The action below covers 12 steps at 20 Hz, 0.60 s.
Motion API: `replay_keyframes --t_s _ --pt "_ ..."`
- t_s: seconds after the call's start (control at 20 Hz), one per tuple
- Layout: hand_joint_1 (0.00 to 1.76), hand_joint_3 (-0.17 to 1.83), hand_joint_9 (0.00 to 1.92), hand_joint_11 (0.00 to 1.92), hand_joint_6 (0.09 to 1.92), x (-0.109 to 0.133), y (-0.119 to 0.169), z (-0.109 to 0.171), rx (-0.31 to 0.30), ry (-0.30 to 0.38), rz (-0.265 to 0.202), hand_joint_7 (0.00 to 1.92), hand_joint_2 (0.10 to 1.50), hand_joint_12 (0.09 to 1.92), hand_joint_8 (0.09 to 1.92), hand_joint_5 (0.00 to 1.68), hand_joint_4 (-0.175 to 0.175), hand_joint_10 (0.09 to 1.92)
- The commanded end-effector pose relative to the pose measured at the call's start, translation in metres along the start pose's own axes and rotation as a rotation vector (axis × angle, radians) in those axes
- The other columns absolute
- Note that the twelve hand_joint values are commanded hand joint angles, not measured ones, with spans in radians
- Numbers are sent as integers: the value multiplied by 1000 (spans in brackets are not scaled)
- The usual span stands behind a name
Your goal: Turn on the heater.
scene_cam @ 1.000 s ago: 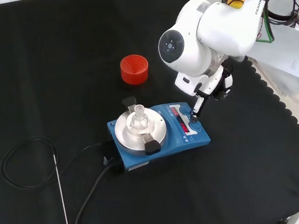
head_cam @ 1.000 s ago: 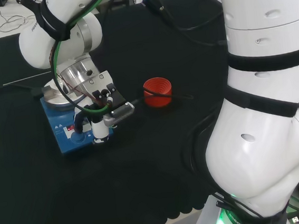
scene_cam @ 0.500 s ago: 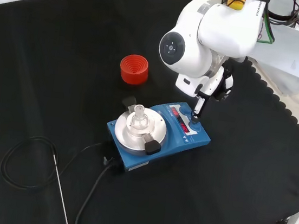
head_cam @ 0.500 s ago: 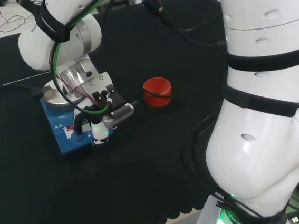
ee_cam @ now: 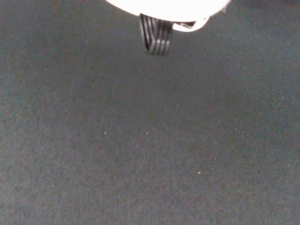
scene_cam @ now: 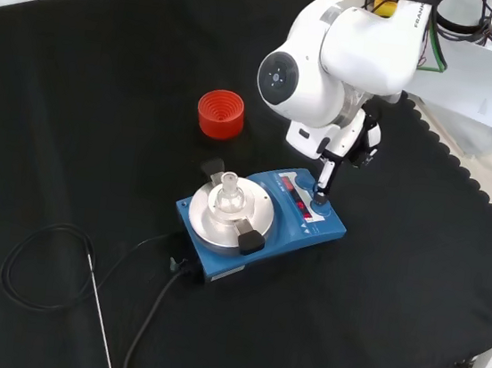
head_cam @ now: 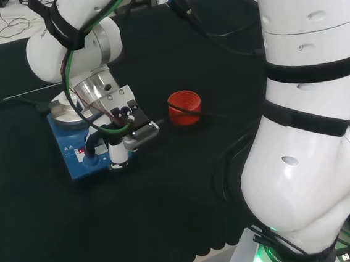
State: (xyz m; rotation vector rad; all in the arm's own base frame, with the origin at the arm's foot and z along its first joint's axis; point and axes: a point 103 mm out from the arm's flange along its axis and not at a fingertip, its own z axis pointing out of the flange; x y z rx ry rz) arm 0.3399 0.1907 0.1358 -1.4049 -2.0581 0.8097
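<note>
The heater (scene_cam: 259, 224) is a blue box with a round silver plate carrying a small clear glass piece (scene_cam: 226, 196); its sloped panel shows red lit digits (scene_cam: 304, 206). In the head view the heater (head_cam: 78, 154) lies under the arm. The hand (scene_cam: 351, 143) hangs over the panel end with one straight black finger (scene_cam: 324, 180) pointing down, its tip on the panel by a knob. In the head view the hand (head_cam: 124, 128) sits at the heater's near right corner, a finger (head_cam: 91, 142) reaching the panel. The other fingers look folded back.
A red ribbed ring stand (scene_cam: 221, 113) sits on the cloth beyond the heater. A black cable (scene_cam: 48, 258) and a thin metal probe (scene_cam: 102, 317) lie at the front view's lower left. The wrist view looks at bare black cloth (ee_cam: 150, 140).
The arm's big link has shifted slightly between frames. The finger stays on the heater's panel, and the red digits stay lit.
</note>
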Motion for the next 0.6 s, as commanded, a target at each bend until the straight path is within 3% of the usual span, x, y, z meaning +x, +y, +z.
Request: replay_keyframes --t_s 0.05,0.6 --pt "1370 1001 1559 1152 261 -4 -4 -3 -9 12 0 1398 680 1363 1475 355 -19 1408" --pt "1370 1000 1558 1153 293 2 -16 -29 -52 -1 8 1397 680 1362 1475 357 -20 1407"
